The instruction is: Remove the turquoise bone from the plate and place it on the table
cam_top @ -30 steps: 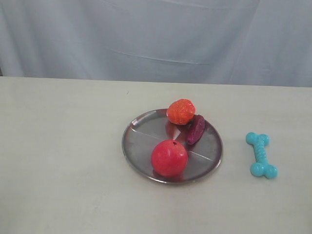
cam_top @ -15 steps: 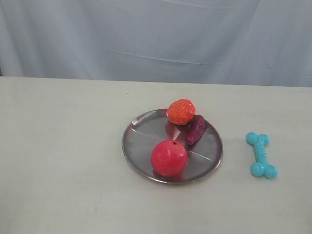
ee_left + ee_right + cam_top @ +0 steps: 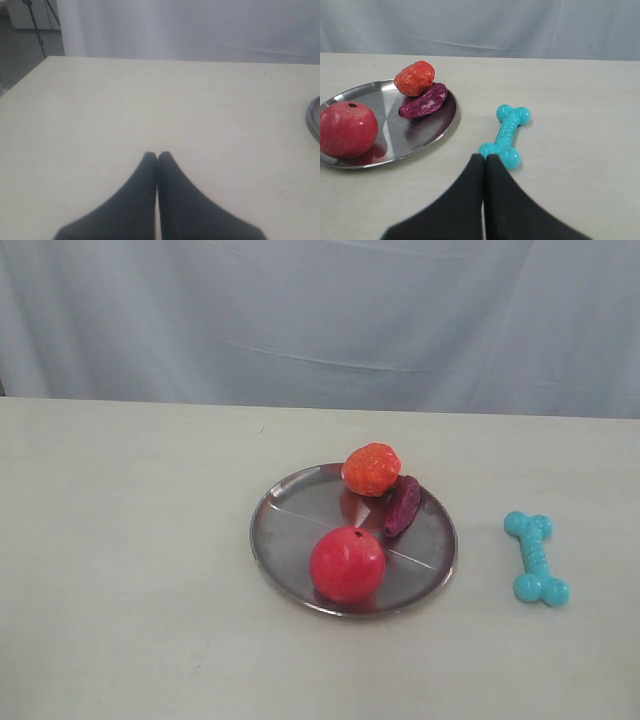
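Plate (image 3: 314, 118) cropped in left wrist view; left gripper (image 3: 157, 154), right gripper (image 3: 484, 156) closed, empty.

We are logging: turquoise bone (image 3: 537, 558), ribbed | plate (image 3: 290, 530), shiny silver | ball (image 3: 347, 563), red | lump (image 3: 371, 469), orange | oblong (image 3: 402, 505), dark purple | table (image 3: 130, 540), beige

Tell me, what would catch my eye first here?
A shiny silver plate sits on the beige table, holding a bright red ball at its near edge and an orange lumpy ball beside a dark purple oblong at the back. To its right, a turquoise bone lies on the table, off the plate.
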Controlling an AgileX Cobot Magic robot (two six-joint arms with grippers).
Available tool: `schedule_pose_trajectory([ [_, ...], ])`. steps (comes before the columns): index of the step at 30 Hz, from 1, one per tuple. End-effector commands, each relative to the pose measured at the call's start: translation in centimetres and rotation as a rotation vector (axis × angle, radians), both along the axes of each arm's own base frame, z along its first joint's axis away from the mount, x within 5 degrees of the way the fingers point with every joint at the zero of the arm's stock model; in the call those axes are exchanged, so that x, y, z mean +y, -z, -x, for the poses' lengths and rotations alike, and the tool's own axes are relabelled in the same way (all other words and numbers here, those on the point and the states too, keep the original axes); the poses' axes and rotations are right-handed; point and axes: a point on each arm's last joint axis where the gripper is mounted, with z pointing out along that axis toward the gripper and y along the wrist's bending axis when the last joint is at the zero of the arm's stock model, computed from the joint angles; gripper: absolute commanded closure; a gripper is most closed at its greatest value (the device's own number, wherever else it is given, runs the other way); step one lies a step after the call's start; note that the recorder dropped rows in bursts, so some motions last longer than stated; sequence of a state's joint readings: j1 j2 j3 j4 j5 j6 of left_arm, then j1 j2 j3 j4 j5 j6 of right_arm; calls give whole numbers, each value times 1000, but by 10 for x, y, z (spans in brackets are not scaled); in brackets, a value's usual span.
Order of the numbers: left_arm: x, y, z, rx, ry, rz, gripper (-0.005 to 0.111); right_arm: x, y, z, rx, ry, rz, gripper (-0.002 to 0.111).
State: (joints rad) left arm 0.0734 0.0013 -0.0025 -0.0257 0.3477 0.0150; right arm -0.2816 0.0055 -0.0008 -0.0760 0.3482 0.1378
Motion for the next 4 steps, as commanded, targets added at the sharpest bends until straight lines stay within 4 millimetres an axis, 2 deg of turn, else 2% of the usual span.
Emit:
schedule_pose_trajectory([
  [1, 0, 0, 0, -4, -6, 3, 107, 0, 0, 0, -6, 5, 11, 108],
  [4, 0, 0, 0, -4, -6, 3, 107, 0, 0, 0, -6, 5, 11, 108],
])
